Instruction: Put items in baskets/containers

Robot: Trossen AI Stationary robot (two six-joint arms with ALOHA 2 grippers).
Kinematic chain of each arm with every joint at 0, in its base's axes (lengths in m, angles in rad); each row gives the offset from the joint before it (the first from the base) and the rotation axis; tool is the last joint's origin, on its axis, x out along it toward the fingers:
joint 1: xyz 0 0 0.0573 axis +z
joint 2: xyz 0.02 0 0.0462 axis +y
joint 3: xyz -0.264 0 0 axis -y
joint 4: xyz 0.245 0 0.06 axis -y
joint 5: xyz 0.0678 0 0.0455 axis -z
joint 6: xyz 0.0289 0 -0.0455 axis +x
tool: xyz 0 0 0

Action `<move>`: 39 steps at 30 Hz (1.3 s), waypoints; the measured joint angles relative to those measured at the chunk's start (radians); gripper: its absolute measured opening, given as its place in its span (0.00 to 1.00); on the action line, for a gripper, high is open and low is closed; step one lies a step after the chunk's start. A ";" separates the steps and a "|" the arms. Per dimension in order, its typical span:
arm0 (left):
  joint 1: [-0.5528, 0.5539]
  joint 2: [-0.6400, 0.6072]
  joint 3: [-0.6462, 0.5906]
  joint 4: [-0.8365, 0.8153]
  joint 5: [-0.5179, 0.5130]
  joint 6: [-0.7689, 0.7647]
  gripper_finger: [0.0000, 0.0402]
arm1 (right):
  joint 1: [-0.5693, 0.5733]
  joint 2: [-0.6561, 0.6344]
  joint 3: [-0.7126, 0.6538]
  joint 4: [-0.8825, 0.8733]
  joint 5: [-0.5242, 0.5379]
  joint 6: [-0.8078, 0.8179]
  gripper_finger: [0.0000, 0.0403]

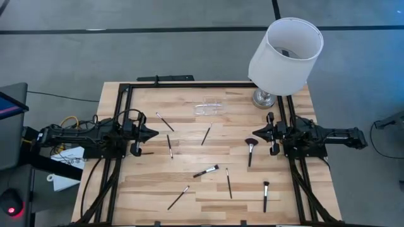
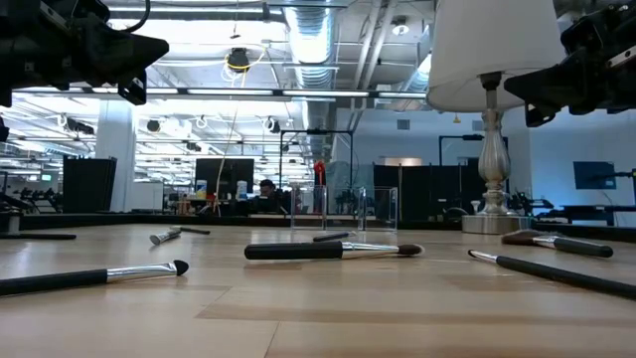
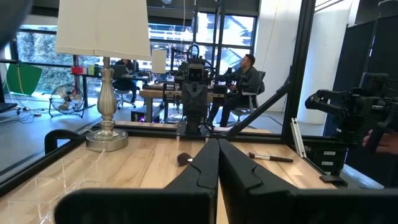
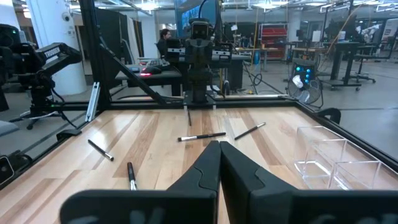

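High view: lamp (image 1: 285, 53) at tabletop (image 1: 208, 195) far right corner, clear organizer (image 1: 209, 108) beside it; brushes (image 1: 206, 171) scattered mid-tabletop. Left claw (image 1: 153, 133) and right claw (image 1: 255, 132) closed, empty, at opposite edges.

Table (image 1: 208, 189) is light wood w/ plank stripes, black frame around it. Brushes (image 1: 250, 150) mostly black handles, dark heads, a couple w/ silver bits. Organizer (image 1: 209, 108) is clear plastic. Lamp (image 1: 284, 53) has white shade, silver base. Both arms black. Floor's grey.
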 joint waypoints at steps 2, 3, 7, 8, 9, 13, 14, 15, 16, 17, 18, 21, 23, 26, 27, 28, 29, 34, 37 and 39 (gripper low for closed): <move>0.000 0.000 0.000 0.000 0.000 0.000 0.01 | 0.000 0.000 0.000 0.000 0.000 0.000 0.00; 0.000 0.000 0.000 0.000 0.000 0.000 0.01 | 0.000 0.000 0.000 0.000 0.000 0.000 0.00; 0.000 0.000 0.000 0.000 0.000 0.000 0.01 | 0.000 0.000 0.000 0.002 0.000 0.000 0.00; 0.000 0.000 0.000 0.000 0.000 0.000 0.01 | 0.000 0.000 -0.001 0.003 0.000 0.000 0.00; 0.000 0.000 0.000 0.000 0.000 0.000 0.01 | 0.000 0.000 -0.001 0.004 0.000 0.000 0.00; 0.000 0.000 0.000 0.000 0.000 0.000 0.01 | 0.000 0.000 -0.001 0.004 0.000 0.000 0.00; 0.000 0.000 0.000 0.000 0.000 0.000 0.01 | 0.000 0.000 -0.001 0.005 0.000 0.000 0.00; 0.000 0.000 0.000 0.000 0.000 0.000 0.01 | 0.000 0.000 -0.001 0.006 0.000 0.000 0.00; 0.000 0.000 0.000 0.000 0.000 0.000 0.01 | 0.000 0.000 -0.001 0.012 0.001 0.000 0.00; 0.000 0.000 0.000 0.000 0.000 0.000 0.01 | 0.000 0.000 -0.003 0.022 0.002 0.000 0.00; 0.000 0.000 0.000 0.000 0.000 0.000 0.01 | 0.000 0.000 -0.003 0.036 0.003 0.000 0.00; 0.000 0.000 0.000 0.000 0.000 0.000 0.01 | 0.002 0.000 -0.003 0.066 -0.001 0.011 0.00; 0.000 0.000 0.000 0.000 0.000 0.000 0.01 | 0.005 0.000 -0.003 0.076 -0.002 0.068 0.00; 0.000 0.000 0.000 0.000 0.000 0.000 0.01 | 0.004 0.000 -0.003 0.117 -0.002 0.104 0.00; 0.000 0.000 0.000 0.000 0.000 0.000 0.01 | 0.004 0.000 -0.002 0.136 -0.001 0.100 0.00; 0.000 0.000 0.000 0.000 0.000 0.000 0.01 | 0.004 0.000 -0.002 0.158 0.003 0.100 0.00; 0.000 0.000 0.000 0.000 0.000 0.000 0.01 | 0.004 0.000 -0.002 0.182 0.012 0.110 0.00; 0.000 0.000 0.000 0.010 -0.002 0.020 0.01 | 0.003 0.002 -0.001 0.205 0.084 0.277 0.00; 0.000 -0.001 0.000 0.026 -0.003 0.026 0.01 | 0.014 0.025 -0.001 0.185 0.092 0.390 0.03; 0.000 0.000 0.000 0.027 -0.003 0.026 0.01 | 0.030 0.048 -0.001 0.187 0.092 0.448 0.06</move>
